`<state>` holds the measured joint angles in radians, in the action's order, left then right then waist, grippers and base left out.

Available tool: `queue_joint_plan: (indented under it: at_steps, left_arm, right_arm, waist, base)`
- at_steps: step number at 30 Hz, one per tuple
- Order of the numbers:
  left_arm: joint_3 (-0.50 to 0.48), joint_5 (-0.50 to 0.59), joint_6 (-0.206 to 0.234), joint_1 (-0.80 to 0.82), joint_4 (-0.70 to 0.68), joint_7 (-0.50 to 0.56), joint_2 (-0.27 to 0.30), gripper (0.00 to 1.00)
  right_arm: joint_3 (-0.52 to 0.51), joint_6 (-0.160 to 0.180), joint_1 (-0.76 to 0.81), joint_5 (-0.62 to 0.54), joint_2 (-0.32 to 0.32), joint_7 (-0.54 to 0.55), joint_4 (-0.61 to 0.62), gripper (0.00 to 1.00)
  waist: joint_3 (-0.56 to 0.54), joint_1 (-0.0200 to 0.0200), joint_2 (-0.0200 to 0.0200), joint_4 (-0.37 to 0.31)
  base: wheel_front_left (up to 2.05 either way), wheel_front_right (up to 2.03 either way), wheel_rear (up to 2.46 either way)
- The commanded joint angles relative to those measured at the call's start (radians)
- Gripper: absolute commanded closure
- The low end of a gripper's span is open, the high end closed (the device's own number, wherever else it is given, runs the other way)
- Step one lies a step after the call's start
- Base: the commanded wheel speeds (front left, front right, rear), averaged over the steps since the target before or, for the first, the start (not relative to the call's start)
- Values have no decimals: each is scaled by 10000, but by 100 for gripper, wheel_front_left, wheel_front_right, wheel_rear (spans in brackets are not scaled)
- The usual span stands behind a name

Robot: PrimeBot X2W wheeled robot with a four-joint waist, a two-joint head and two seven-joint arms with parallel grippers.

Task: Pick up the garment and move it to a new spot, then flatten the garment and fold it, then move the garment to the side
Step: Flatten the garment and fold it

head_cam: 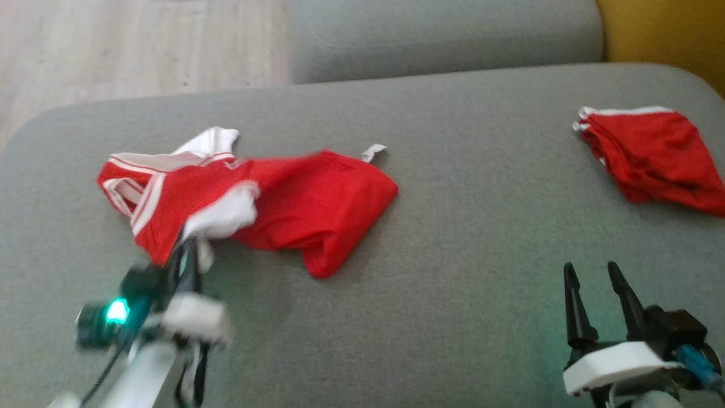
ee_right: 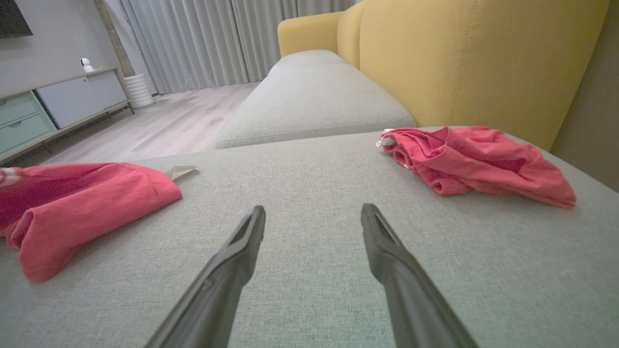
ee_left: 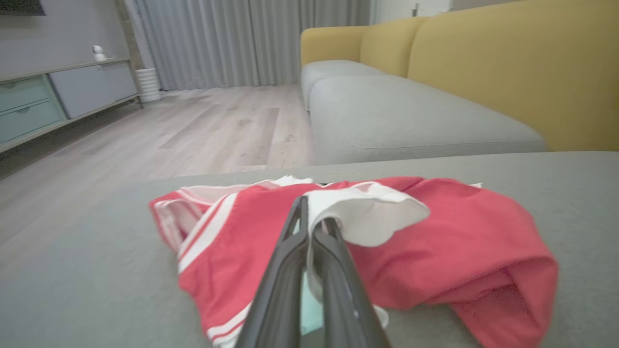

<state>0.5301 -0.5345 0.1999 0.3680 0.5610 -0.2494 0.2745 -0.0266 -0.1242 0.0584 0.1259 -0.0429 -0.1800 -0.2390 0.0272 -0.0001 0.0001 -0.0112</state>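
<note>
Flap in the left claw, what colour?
White; the flap shows best in the left wrist view.

Garment (head_cam: 317,198): red fabric with white stripes (head_cam: 144,198) and a white lining. It lay crumpled and unfolded at left-centre of the head frame, on the grey cushion (head_cam: 453,272). The striped end pointed frame-left. The plain red end was bunched into a loose fold toward frame centre. A white lining flap (head_cam: 226,212) was turned out on top near the lower edge, and the left tool (head_cam: 190,246) was clamped on it. A small white label (head_cam: 374,152) stuck out at the upper right edge. In the right wrist frame the plain red end sat at far left.
</note>
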Motion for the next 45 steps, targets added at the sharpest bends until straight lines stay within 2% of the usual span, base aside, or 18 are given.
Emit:
queue_joint_plan:
  at_steps: [1, 8, 12, 17, 19, 20, 35, 40, 45]
  left_arm:
    - [-584, 37, 200, -55, -663, -122, 479, 100]
    - [-1687, -414, 1414, -2671, -3302, -72, 1339, 100]
    - [-2120, -684, 1915, -3783, -3833, 30, 1643, 100]
    - [-2571, -930, 2182, -4429, -3897, -11, 1732, 98]
    - [-2546, -986, 2123, -4575, -3955, -13, 1706, 29]
    - [-2493, -1031, 2048, -4613, -4001, 2, 1667, 0]
    - [-2319, -963, 1608, -4409, -5221, -55, 1471, 0]
    - [-1710, -800, 1441, -4263, -5423, 43, 1152, 0]
    - [-1147, -657, 1255, -4093, -5333, 51, 752, 0]
  right_arm:
    - [162, -65, -56, 77, -74, -138, 253, 0]
    - [-77, -65, 170, 103, -74, -214, 118, 0]
    - [-67, -65, 174, 101, -74, -236, 63, 0]
    - [-41, -65, 150, 118, -74, -249, -1, 0]
    - [-19, -65, 137, 122, -74, -252, -36, 0]
    - [-13, -65, 131, 126, -74, -256, -53, 0]
    - [70, -65, 191, 67, -74, -277, -182, 0]
    - [328, -65, -214, 7, -74, -108, -204, 0]
    - [800, -65, -1264, -90, -74, 312, -479, 0]
  waist:
    - [-243, 1, -1, 229]
    - [-619, 1, -1, 690]
    - [-723, 1, -1, 773]
    - [-798, 1, -1, 798]
    - [-819, 1, -1, 787]
    - [-828, 1, -1, 784]
    - [-1059, 1, -1, 1073]
    - [-1013, 1, -1, 1495]
    - [-836, 1, -1, 2120]
  base:
    - [0, 0, 0]
    - [0, 0, 0]
    - [0, 0, 0]
    - [0, 0, 0]
    - [0, 0, 0]
    - [0, 0, 0]
    - [0, 0, 0]
    - [0, 0, 0]
    - [0, 0, 0]
